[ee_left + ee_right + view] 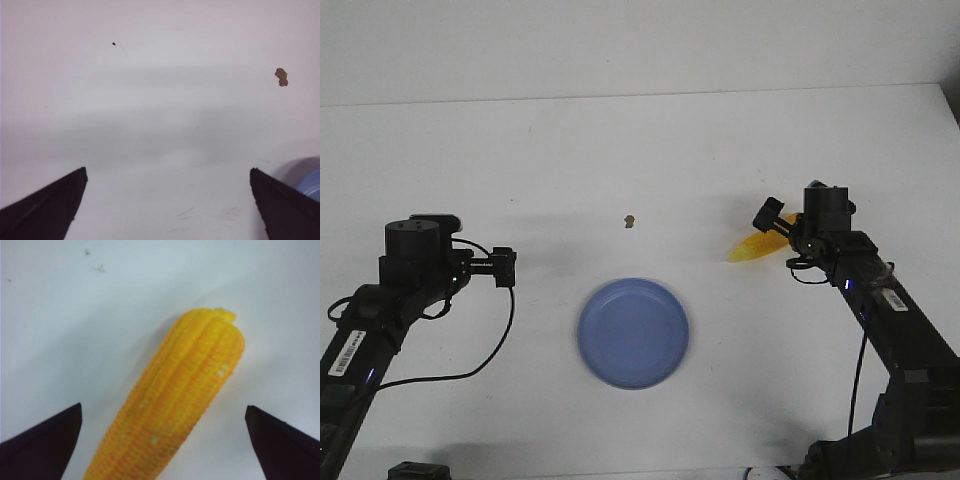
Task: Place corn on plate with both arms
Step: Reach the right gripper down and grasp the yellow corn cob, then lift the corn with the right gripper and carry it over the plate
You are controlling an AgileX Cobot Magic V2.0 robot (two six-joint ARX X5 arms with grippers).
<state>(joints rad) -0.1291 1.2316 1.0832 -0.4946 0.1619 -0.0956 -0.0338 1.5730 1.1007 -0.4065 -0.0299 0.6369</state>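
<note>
The yellow corn (752, 247) lies on the white table to the right of the blue plate (633, 333), partly hidden under my right gripper (778, 226). In the right wrist view the corn (175, 405) lies between the wide-open fingers of the right gripper (163, 408), touching neither. My left gripper (504, 266) hovers left of the plate, open and empty. In the left wrist view the left gripper (168, 170) stands over bare table, and the plate's rim (310, 182) shows at the edge beside one finger.
A tiny brown speck (630, 220) lies on the table beyond the plate; it also shows in the left wrist view (281, 76). A black cable (470, 370) loops from the left arm toward the table's front.
</note>
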